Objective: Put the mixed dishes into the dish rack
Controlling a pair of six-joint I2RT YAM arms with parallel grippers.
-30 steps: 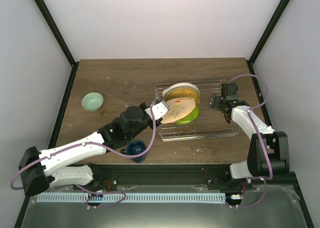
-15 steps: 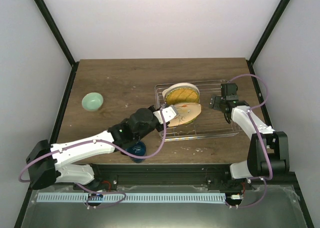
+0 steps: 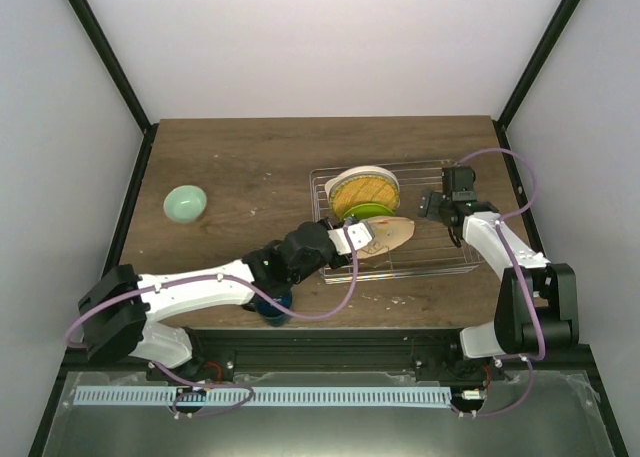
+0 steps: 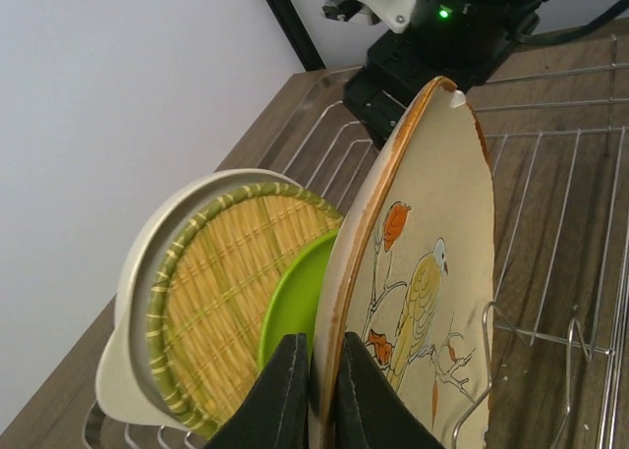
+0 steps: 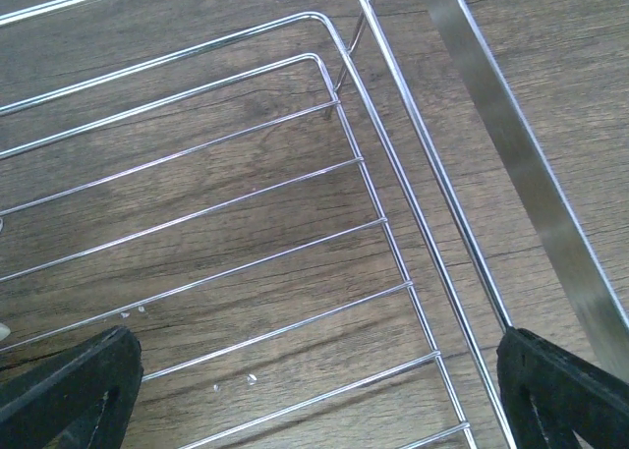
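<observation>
Pinching the tan plate point(image 4: 423, 272) by its lower rim, the left gripper point(image 4: 314, 380) presses its dark fingers on either face. In the top view the plate leans low in the dish rack point(image 3: 445, 265) at centre frame, just beside the lime green plate point(image 4: 295, 307). Released at this tilt, it would likely stay standing in the rack, held up by the wires. The right gripper point(image 5: 310, 390), fingers spread wide, hovers over the rack's right end, holding nothing. The mint bowl point(image 3: 185, 203) at left and the blue mug point(image 3: 272, 302) at lower centre sit outside the rack.
</observation>
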